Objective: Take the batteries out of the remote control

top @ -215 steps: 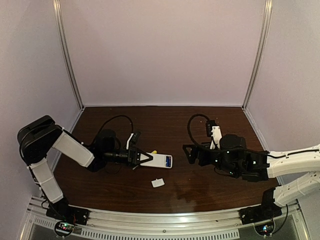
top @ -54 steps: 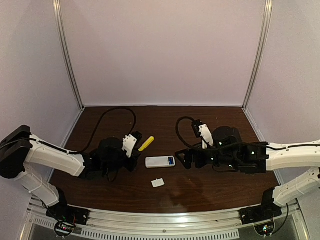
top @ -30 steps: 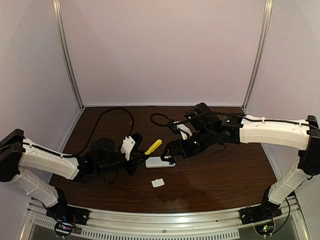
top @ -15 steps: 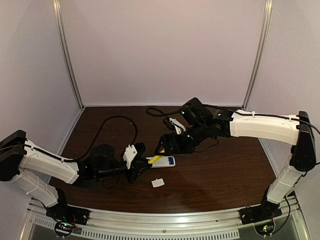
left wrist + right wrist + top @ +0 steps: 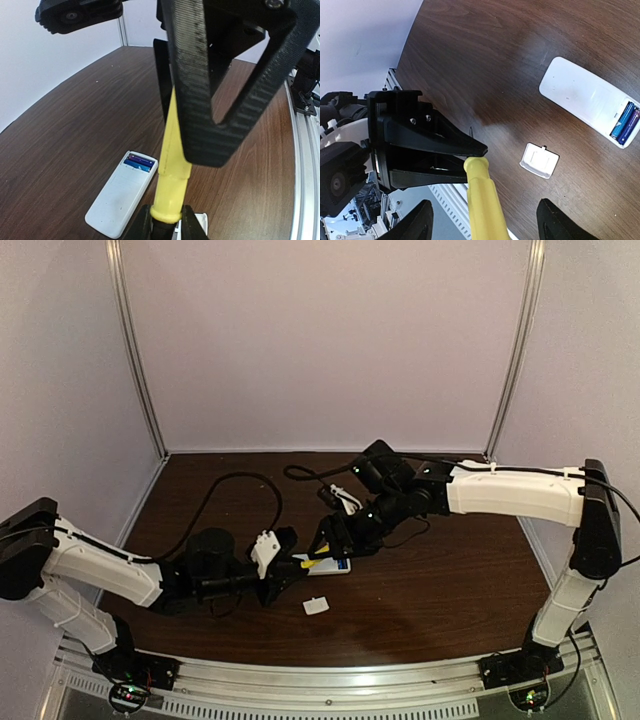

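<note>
The white remote control [image 5: 327,565] lies flat mid-table, its open end showing the two blue batteries [image 5: 139,162]. It also shows in the right wrist view [image 5: 582,96] with the batteries [image 5: 627,123] still seated. My left gripper [image 5: 291,573] is shut on the dark neck of the yellow-handled screwdriver [image 5: 311,561] and holds it above the remote's left end; in the left wrist view the fingers [image 5: 144,226] clamp below the yellow collar [image 5: 172,165]. My right gripper [image 5: 329,538] is open, its jaws standing wide on either side of the yellow handle [image 5: 484,205].
The small white square cover [image 5: 316,606] lies on the table in front of the remote, also in the right wrist view [image 5: 539,160]. Black cables [image 5: 235,485] trail behind both arms. The metal rail [image 5: 320,680] runs along the near edge.
My right arm has swung in from the right and come down over the screwdriver handle. My left gripper has turned, holding the screwdriver over the remote's left end.
</note>
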